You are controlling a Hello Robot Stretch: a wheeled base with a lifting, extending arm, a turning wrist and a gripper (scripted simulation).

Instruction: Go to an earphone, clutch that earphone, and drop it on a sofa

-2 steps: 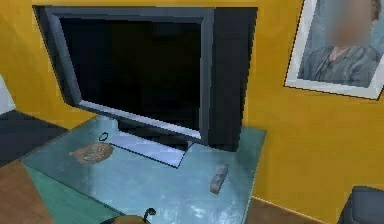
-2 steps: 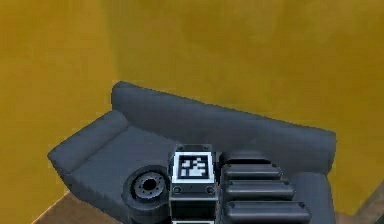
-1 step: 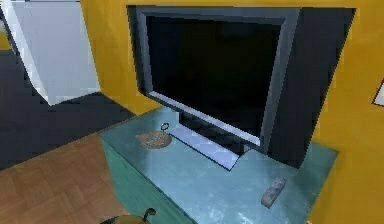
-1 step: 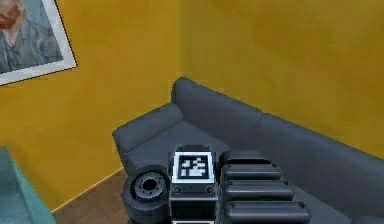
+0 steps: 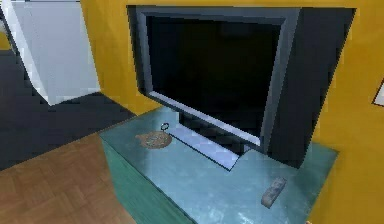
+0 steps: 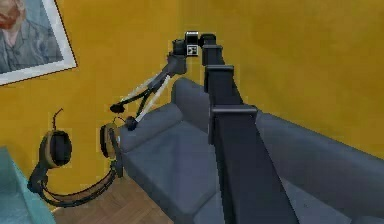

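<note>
The robot's dark arm reaches out across a grey sofa by a yellow wall. At its gripper hangs the earphone, a black headset, held in the air. How the fingers are set cannot be told. The headset hangs just beyond the sofa's armrest, so it probably still needs carrying over the seat.

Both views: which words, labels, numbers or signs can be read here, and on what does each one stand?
No text can be read.
Television: frame and dark screen bear no legible label.
Remote control: too small to read.
White squares on the arm: black marks, no legible letters.
Framed picture: a painting, no words seen.
</note>
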